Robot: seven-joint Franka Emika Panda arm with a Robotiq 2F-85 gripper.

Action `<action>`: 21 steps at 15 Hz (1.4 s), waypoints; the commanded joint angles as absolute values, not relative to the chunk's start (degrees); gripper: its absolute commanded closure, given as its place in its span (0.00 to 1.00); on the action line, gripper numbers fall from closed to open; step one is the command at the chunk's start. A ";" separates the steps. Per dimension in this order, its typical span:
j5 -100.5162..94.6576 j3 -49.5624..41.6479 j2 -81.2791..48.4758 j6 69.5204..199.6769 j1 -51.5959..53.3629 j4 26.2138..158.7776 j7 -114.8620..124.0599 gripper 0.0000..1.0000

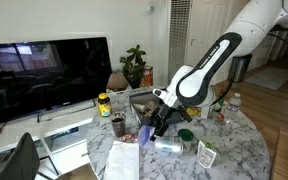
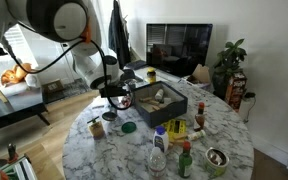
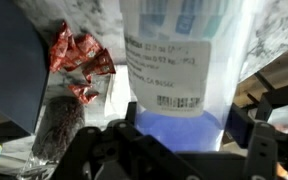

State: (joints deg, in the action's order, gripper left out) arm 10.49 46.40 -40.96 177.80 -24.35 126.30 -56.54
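Fingers (image 3: 256,148) already grip the labelled bottle (image 3: 179,60), so keep hold of it.

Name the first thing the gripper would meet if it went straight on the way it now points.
Most likely the table top. In the wrist view it lies directly ahead, beyond the labelled bottle held in the jaws of the gripper. How close they are is unclear.

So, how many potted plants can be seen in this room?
1. The potted plant stands beside the television, behind the table; others may be hidden outside the views.
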 commanded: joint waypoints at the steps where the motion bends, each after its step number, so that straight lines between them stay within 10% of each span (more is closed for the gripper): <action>1: 2.09 52.18 -48.02 180.68 -32.89 128.56 -56.93 0.40; 21: -23.03 56.20 -68.22 194.05 -38.76 127.68 -51.51 0.40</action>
